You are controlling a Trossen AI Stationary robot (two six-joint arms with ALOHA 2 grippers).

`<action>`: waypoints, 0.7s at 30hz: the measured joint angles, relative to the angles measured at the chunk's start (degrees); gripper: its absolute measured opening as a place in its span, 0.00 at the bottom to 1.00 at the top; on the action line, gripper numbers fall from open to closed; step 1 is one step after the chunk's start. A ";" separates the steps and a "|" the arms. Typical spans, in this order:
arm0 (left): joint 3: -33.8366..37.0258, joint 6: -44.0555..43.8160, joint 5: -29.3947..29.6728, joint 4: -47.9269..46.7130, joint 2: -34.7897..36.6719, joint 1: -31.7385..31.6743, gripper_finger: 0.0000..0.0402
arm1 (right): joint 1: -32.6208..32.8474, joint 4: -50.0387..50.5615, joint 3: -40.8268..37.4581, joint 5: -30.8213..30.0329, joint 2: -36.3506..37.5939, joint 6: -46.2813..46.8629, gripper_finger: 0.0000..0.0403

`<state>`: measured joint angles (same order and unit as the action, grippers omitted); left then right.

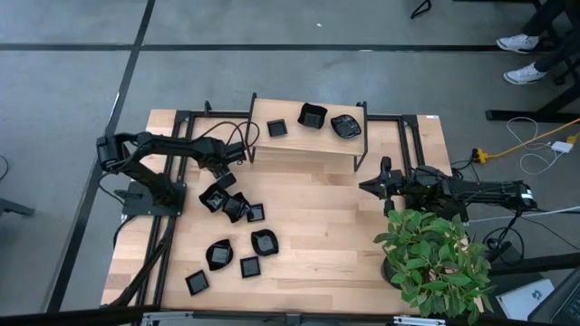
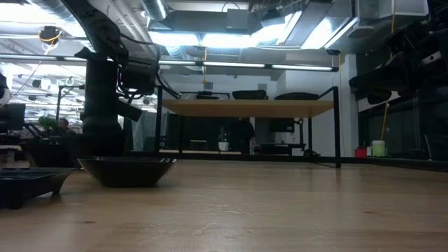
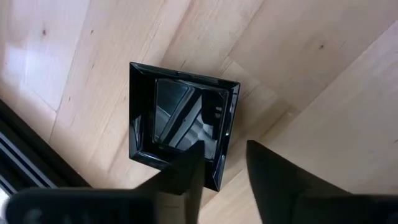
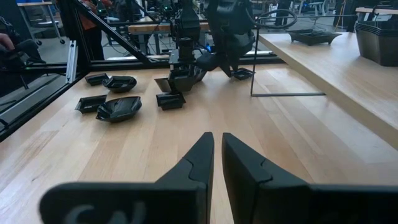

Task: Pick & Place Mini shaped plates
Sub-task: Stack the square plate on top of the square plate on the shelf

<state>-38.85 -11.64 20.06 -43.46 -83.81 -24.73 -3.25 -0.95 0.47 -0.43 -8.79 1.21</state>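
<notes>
Several mini shaped plates, small glossy black dishes, lie on the wooden table: a cluster by my left gripper and looser ones nearer the front. Three more rest on the raised shelf. My left gripper points down over a square plate that lies flat. It is open, with one finger over the plate's hollow and the other outside its rim. My right gripper hovers shut at the table's right, holding nothing. My left gripper stands astride the square plate's rim near one corner, coming from above. One finger overlaps the plate's inside and the other is over bare wood. Whether either finger touches the plate, I cannot tell.
A potted plant stands at the front right corner. The shelf's thin metal legs rise at the back. Black frame rails run along the table's left. Bare wood lies between the two arms.
</notes>
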 joint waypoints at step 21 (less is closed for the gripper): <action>0.00 -1.82 -0.19 -0.27 7.49 1.47 0.00 | -0.01 0.00 0.02 0.01 0.00 0.00 0.08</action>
<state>-38.85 -13.45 19.88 -43.73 -76.32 -23.26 -3.26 -0.95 0.49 -0.41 -8.80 1.21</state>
